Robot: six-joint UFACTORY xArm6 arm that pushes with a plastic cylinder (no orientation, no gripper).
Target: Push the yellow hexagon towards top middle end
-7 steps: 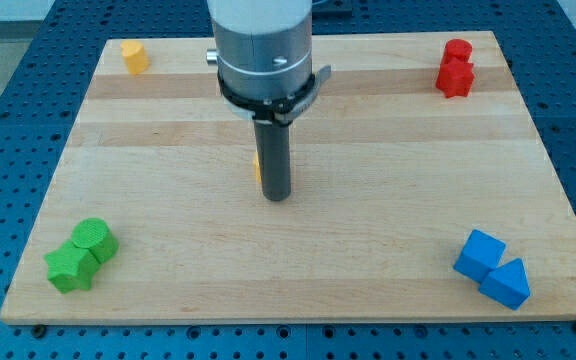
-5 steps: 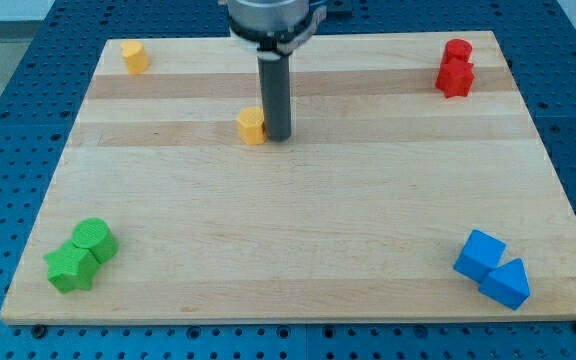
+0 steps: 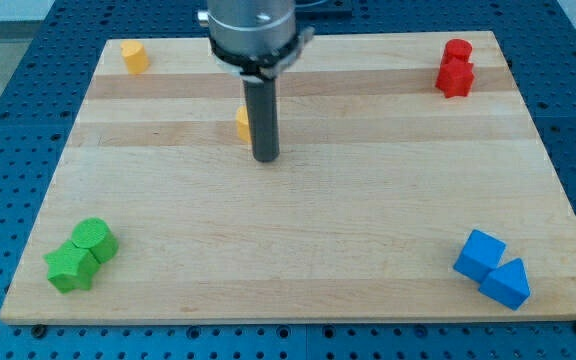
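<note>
The yellow hexagon (image 3: 242, 123) sits on the wooden board (image 3: 298, 250) a little left of centre, in the upper half. The dark rod stands in front of its right side and hides part of it. My tip (image 3: 265, 157) rests on the board just below and to the right of the hexagon, close to it or touching.
A second small yellow block (image 3: 134, 55) sits at the top left corner. Two red blocks (image 3: 455, 68) sit at the top right. Two green blocks (image 3: 81, 254) sit at the bottom left. Two blue blocks (image 3: 492, 268) sit at the bottom right.
The tip went from below the hexagon up to its right side, then came back down and left. The hexagon now lies higher on the board than at first.
</note>
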